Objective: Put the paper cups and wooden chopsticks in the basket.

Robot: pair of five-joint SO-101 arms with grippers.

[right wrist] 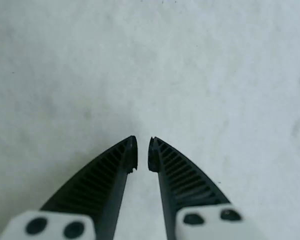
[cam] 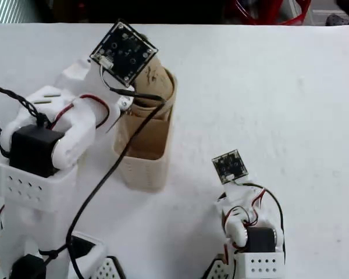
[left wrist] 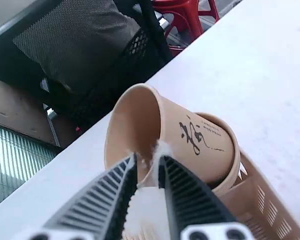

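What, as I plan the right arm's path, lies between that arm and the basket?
Only bare white table, seen in the high view; nothing stands between the right arm and the basket.

white table (cam: pixel 279 87) with a tan basket (cam: pixel 142 168) on it

A paper cup (cam: pixel 157 81) leans in the basket's (cam: pixel 144 168) far end, under the left arm (cam: pixel 64 133); the right arm (cam: pixel 250 232) stands by the table's (cam: pixel 279 87) near edge.

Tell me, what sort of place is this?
Likely a lab or workshop: a plain white table carries two small robot arms with bare wiring and circuit-board cameras, and a mesh office chair and red chair stand behind.
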